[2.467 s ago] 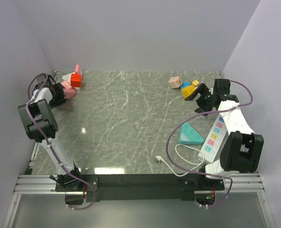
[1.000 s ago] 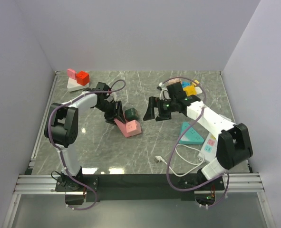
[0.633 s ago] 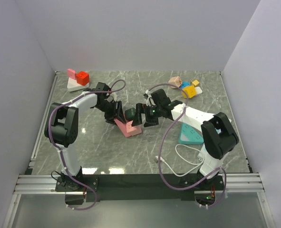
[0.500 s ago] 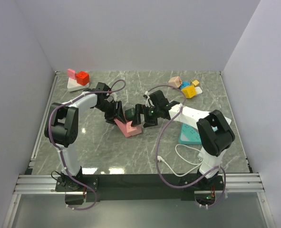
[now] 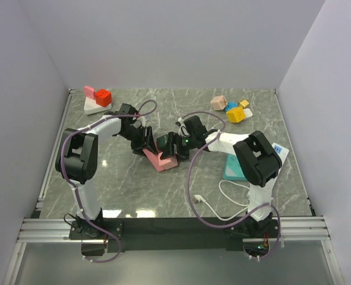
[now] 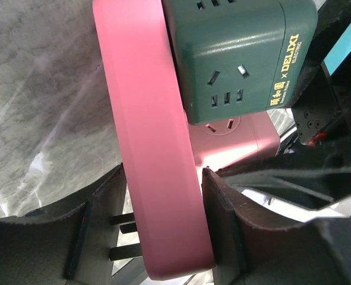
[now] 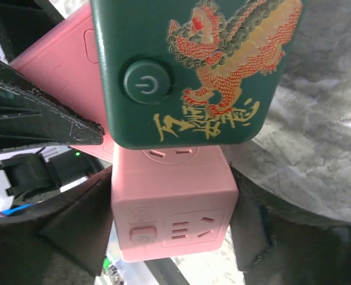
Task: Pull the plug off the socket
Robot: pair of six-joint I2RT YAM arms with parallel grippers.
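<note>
Plug point(image 6: 234, 53): green cube, seated in pink socket block point(image 6: 151, 148), mid-tabletop point(image 5: 181, 107); at 12 o'clock of the block in the top view. Left gripper point(image 6: 163, 219): at 9 o'clock of the block, jaws clamped on its flat pink edge. Right gripper point(image 7: 172, 219): at 3 o'clock, jaws flanking the block's cube end, against both sides; whether they grip it cannot be told.

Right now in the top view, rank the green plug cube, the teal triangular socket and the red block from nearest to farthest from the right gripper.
1. green plug cube, mid-table, beside the right gripper.
2. teal triangular socket, right side.
3. red block, far-left corner.
</note>
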